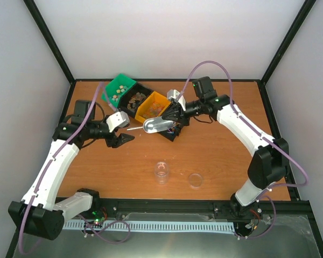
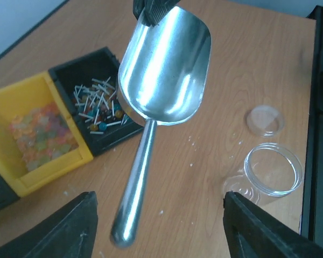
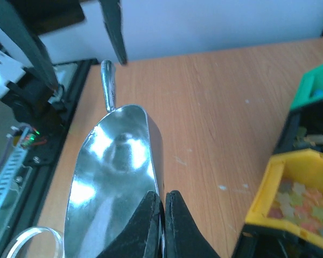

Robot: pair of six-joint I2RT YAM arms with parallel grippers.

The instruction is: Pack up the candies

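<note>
My right gripper [image 1: 171,118] is shut on the rim of the silver scoop [image 1: 157,125] and holds it above the table, bowl empty; the pinch shows in the right wrist view [image 3: 162,215]. My left gripper [image 2: 161,228] is open, its fingers either side of the end of the scoop's handle [image 2: 130,193] without touching it. The candies lie in bins: pastel pieces in the yellow bin [image 2: 40,131], lollipops on thin white sticks in a black bin [image 2: 99,105]. The clear jar [image 1: 161,172] stands open in front, with its lid [image 1: 195,180] to its right.
A green bin [image 1: 118,88] and another black bin [image 1: 133,101] with candies sit at the back left of the row. Small crumbs dot the wood near the jar [image 2: 272,169]. A black rail runs along the table's near edge [image 1: 167,207].
</note>
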